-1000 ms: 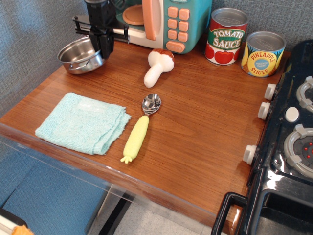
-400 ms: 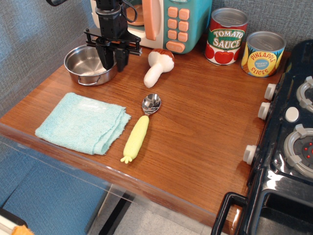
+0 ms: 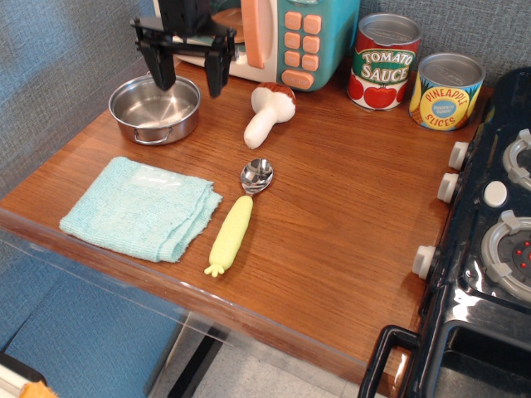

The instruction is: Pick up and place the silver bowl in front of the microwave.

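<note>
The silver bowl [image 3: 154,109] stands upright on the wooden table at the back left, just in front of the teal and cream microwave [image 3: 282,37] and to the left of its peach door handle. My gripper [image 3: 188,80] hangs above the bowl's far rim with its two black fingers spread wide, one finger [image 3: 163,70] over the bowl and the other [image 3: 216,76] to its right. It is open and holds nothing.
A toy mushroom [image 3: 267,113] lies right of the bowl. A yellow-handled spoon [image 3: 239,215] and a light blue cloth [image 3: 139,207] lie nearer the front. Two cans [image 3: 382,61] stand at the back right. A black stove [image 3: 485,249] fills the right side.
The gripper carried the tilted bowl right and set it down flat before the microwave. It then opened its fingers wide, let go and rose a little.
</note>
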{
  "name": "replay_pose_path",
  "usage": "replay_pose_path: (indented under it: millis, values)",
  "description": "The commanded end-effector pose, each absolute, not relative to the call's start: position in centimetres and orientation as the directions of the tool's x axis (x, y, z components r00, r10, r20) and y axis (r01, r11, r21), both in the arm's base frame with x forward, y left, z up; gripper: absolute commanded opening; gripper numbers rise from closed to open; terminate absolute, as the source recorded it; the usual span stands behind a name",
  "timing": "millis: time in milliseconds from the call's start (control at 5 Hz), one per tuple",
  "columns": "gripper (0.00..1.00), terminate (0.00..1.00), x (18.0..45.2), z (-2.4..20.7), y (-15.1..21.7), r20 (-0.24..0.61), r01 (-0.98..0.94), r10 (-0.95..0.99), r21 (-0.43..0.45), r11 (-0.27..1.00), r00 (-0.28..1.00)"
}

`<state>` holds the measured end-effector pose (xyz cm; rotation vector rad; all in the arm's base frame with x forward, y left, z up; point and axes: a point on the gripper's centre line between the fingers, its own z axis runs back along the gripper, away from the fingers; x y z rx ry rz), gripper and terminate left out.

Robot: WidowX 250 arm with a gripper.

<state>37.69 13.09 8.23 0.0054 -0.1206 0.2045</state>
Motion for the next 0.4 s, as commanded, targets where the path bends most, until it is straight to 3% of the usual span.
replay_pose_path:
  millis: [0,200]
  values:
    - [1.00,0.00,36.29,12.87,12.43,0.197,-0.161,0.150,0.038,0.986,0.969]
    - [1.00,1.00,36.29,12.87,12.43,0.197,-0.161,0.150,0.038,0.986,0.969]
